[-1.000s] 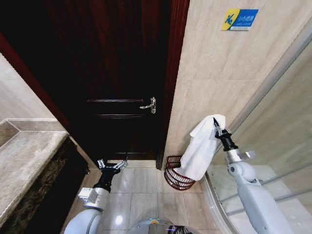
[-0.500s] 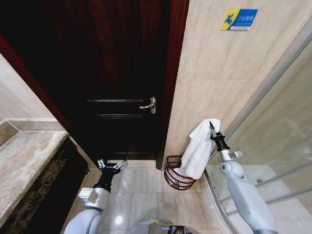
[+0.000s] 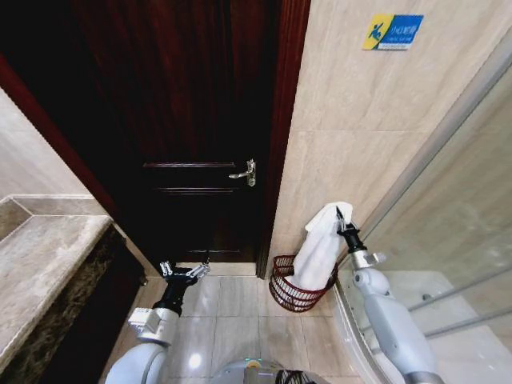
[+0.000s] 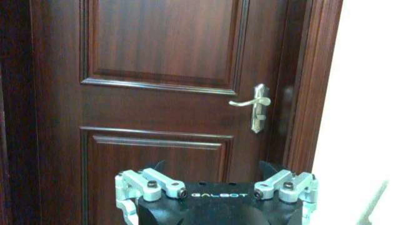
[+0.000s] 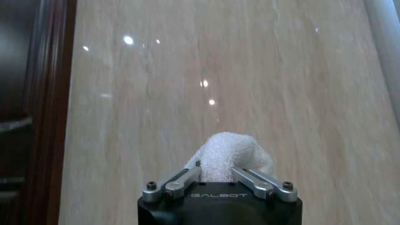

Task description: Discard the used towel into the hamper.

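1. One right gripper (image 3: 339, 222), raised beside the beige tiled wall (image 3: 352, 112), fingers pressed together on the top of a white towel (image 3: 318, 248); in the right wrist view the right gripper (image 5: 218, 174) pinches a bunched fold of the towel (image 5: 229, 154).
2. One towel, hanging straight down from the pinch, its lower end inside the hamper (image 3: 280, 290).
3. One hamper, dark red-brown wire, standing on the floor tiles (image 3: 232, 308) at the foot of the wall, just beside the dark wooden door (image 3: 192, 144) frame.
4. One left gripper (image 3: 186, 272), held well above the floor in front of the door, fingers spread and holding nothing; the left wrist view has the left gripper (image 4: 216, 187) facing the door handle (image 4: 255, 105).
5. One stone counter (image 3: 40, 272), at the robot's left.
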You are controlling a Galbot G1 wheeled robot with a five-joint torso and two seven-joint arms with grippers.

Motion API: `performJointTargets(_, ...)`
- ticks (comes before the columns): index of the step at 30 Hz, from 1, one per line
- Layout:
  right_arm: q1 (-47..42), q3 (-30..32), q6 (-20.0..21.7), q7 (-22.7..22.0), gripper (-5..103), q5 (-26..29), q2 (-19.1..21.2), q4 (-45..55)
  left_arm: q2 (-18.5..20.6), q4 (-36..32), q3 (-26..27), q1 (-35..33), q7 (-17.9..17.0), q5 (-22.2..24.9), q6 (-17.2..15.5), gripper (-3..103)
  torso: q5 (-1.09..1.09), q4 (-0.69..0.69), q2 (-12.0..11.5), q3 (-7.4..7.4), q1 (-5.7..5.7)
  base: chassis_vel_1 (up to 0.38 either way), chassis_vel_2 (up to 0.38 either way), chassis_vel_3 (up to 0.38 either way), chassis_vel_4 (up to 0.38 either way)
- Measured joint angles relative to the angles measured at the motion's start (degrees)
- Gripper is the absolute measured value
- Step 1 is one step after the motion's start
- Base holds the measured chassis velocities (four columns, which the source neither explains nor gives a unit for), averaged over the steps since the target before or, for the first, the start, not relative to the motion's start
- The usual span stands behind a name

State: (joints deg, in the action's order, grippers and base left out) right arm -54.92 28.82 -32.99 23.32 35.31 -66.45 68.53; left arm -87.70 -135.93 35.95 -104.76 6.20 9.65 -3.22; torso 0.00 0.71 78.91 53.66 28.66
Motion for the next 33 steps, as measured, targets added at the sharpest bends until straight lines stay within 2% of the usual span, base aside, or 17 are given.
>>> performJointTargets(11,1.2,-0.4,-2.0,2.6,5,-1.4,-1.8,-8.2,0.0,0.0,0.0,0.0,0.0,0.0,0.0,100,-0.01,-0.01,0.0,0.0,0.0,0.0,0.0,0.0,0.0)
performJointTargets(33,1.0,-3.4,0.7,7.2,5,-1.8,-3.0,-20.5,0.0,0.0,0.0,0.0,0.0,0.0,0.0,100,-0.01,0.0,0.0,0.0,0.0,0.0,0.0,0.0,0.0)
